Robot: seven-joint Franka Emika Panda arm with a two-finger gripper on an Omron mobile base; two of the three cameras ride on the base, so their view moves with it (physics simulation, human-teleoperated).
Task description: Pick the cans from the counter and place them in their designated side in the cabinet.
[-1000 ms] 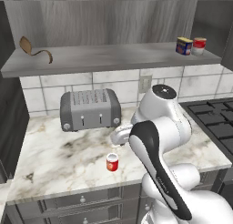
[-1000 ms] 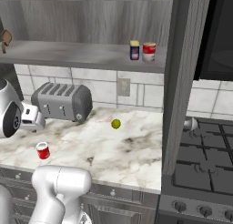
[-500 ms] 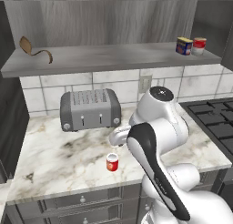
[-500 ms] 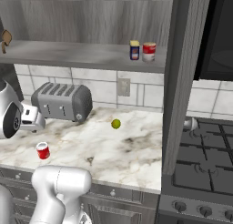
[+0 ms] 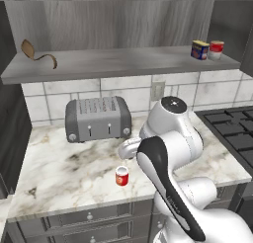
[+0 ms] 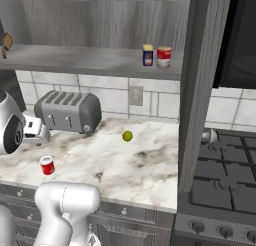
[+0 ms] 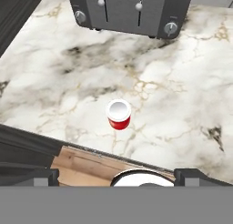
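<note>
A small red can with a white lid [image 7: 119, 114] stands upright on the white marble counter with grey-brown veins [image 7: 182, 104], near its front edge and well in front of the grey four-slot toaster [image 5: 98, 118] that sits against the tiled back wall. In the hand view the can lies ahead of the gripper [image 7: 116, 175], whose two dark finger tips [image 7: 28, 176] stand wide apart at the lower corners with nothing between them; the can is clear of both. In the left base view the white arm bends over the counter just right of the can.

Up on the long grey wood-grain cabinet shelf [image 5: 113, 64], at its right end, a dark blue can with a yellow top and label [image 5: 199, 50] stands just beside a red and white can. A brown curled object [image 5: 37, 54] rests at the shelf's far left. A small yellow-green ball [image 6: 127, 135] lies on the counter, right of the toaster. A dark stovetop [image 6: 225, 185] adjoins the counter on the right.
</note>
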